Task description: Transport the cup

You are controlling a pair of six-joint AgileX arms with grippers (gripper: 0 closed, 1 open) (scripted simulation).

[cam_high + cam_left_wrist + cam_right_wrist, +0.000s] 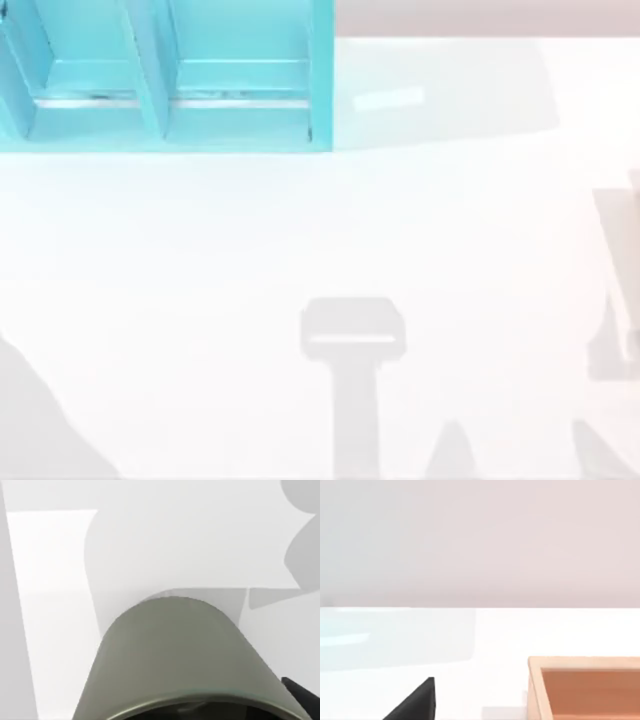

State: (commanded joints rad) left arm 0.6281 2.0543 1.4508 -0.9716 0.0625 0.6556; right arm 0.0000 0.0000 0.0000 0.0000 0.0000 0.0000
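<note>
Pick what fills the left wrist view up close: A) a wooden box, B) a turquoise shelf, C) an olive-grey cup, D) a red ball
C: the left wrist view looks down along the olive-grey wall of the cup to its darker rim, with the white table behind it. The shelf sits at the top view's far left.

One cup — one turquoise shelf, two compartments seen — one wooden box.
</note>
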